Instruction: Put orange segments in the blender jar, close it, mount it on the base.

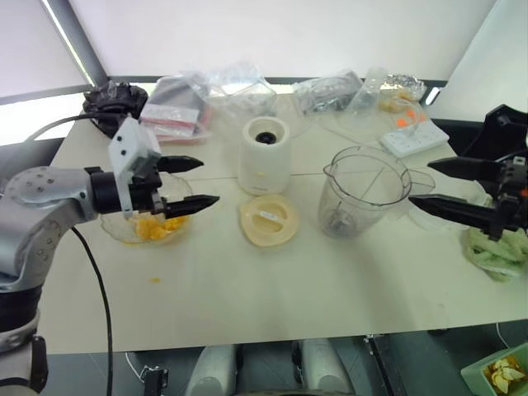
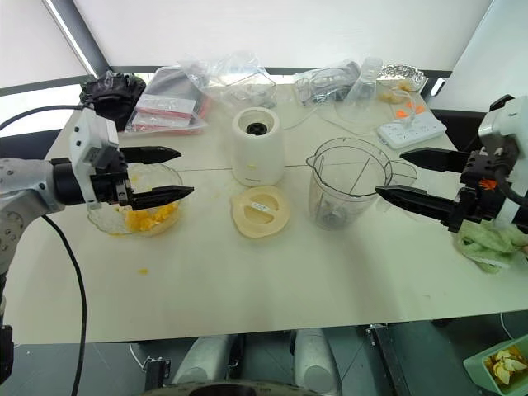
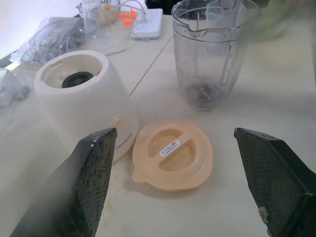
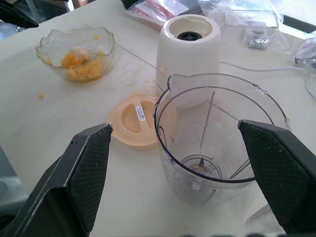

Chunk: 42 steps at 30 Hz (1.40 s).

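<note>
Black left claw [image 1: 191, 182] partly open and empty above the glass bowl [image 1: 115, 228], right claw [image 2: 407, 176] wide open, empty beside blender jar [image 2: 346, 183]

Part of the bowl [image 1: 124, 229] gets covered by the left gripper [image 1: 191, 182] in the left eye view. The jar [image 2: 346, 185] handle is partly blocked by the right gripper [image 2: 404, 175], and in the right wrist view the jar's right side is partly hidden behind a finger [image 4: 74, 177]. Whether anything lies by the blade can't really be told. The green cloth [image 1: 497, 252] gets clipped by the picture edge. The bags [image 2: 223, 78] at the far side of the surface [image 2: 272, 289] are too cluttered to be made out.
</note>
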Available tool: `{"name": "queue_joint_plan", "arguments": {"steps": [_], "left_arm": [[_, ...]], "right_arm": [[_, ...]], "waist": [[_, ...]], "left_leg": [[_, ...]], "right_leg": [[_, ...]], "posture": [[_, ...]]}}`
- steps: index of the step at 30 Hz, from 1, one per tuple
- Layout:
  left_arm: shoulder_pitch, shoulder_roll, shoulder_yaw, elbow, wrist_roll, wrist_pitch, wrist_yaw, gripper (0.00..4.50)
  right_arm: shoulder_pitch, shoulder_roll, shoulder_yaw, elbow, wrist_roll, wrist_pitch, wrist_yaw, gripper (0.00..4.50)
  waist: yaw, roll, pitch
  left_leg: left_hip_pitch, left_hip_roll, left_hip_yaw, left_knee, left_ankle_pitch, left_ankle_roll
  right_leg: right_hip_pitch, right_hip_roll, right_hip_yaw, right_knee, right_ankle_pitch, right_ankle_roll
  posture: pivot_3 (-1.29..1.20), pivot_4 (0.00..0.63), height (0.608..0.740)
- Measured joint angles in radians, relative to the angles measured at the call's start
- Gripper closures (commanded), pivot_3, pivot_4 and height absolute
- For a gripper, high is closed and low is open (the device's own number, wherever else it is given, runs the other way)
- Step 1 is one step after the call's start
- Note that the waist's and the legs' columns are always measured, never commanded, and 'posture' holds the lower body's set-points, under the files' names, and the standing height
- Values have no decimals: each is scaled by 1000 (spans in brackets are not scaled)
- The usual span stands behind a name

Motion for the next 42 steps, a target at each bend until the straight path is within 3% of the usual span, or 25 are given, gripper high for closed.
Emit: {"name": "queue_joint_plan", "arguments": {"steps": [29,36,42], "left_arm": [[-25,30,-2,-1,-8,29,4,535],[-74,111,-87,201,111,-16,-61,535],[-228,107,-246,589,267,-107,-206,535]], "right_arm": [[-14,0,51,8,-29,-23,7,232],[-51,2,103,17,-33,-40,-5,232],[-95,19,168,20,-43,-66,-24,232]], "waist": [[-1,0,0],[-1,0,0],[0,0,0]], "left_leg": [[0,0,0,0,0,0],[0,0,2,0,0,0],[-10,-1,2,2,0,0]], "right_leg": [[0,0,0,0,0,0],[-1,0,0,0,0,0],[-10,1,0,2,1,0]], "posture": [[0,150,740],[0,150,740],[0,150,740]]}}
